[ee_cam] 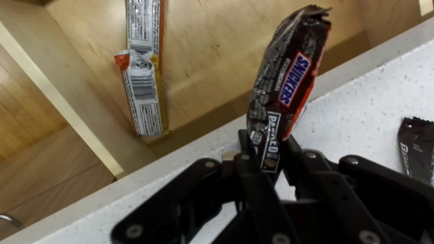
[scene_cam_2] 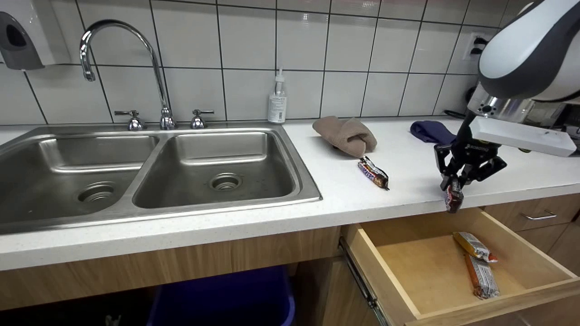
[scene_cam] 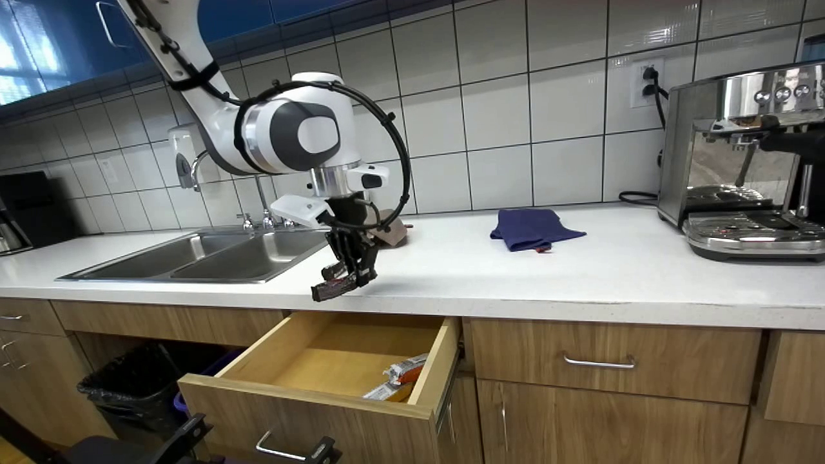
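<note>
My gripper [ee_cam: 267, 140] is shut on one end of a dark brown Snickers bar [ee_cam: 288, 78], whose free end points away from the fingers. In both exterior views the held bar [scene_cam_2: 454, 197] hangs near the counter's front edge, above the back part of an open wooden drawer [scene_cam_2: 417, 258]. Inside that drawer lie a yellow-wrapped bar [scene_cam_2: 473, 246] and an orange-and-silver bar [scene_cam_2: 482, 276], end to end. On the white counter, a further brown-wrapped bar [scene_cam_2: 374, 173] rests beside a crumpled brown cloth [scene_cam_2: 346, 136]; the wrist view cuts off a dark wrapper [ee_cam: 418, 149] at its right edge.
A double steel sink [scene_cam_2: 308, 181] with a tall faucet is set into the counter. A dark blue cloth [scene_cam: 538, 229] lies farther along, with something small and reddish under its edge. An espresso machine [scene_cam: 760, 161] stands at the far end. A black-lined bin [scene_cam: 138, 380] sits below.
</note>
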You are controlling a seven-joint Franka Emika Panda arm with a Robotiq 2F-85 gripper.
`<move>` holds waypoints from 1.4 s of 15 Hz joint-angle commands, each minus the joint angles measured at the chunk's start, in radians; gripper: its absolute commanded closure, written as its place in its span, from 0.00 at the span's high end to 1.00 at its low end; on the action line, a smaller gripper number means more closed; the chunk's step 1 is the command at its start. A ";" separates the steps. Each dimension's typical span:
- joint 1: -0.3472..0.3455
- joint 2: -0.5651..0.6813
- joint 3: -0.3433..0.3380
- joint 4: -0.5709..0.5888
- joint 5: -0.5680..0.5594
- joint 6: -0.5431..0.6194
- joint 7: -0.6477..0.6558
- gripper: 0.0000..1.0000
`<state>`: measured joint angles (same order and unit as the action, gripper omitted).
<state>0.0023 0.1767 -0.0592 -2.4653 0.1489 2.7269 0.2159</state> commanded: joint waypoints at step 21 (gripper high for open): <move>-0.058 0.010 -0.036 -0.119 0.041 0.096 0.013 0.06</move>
<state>-0.0435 0.1500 -0.0984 -2.6195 0.1813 2.8065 0.2165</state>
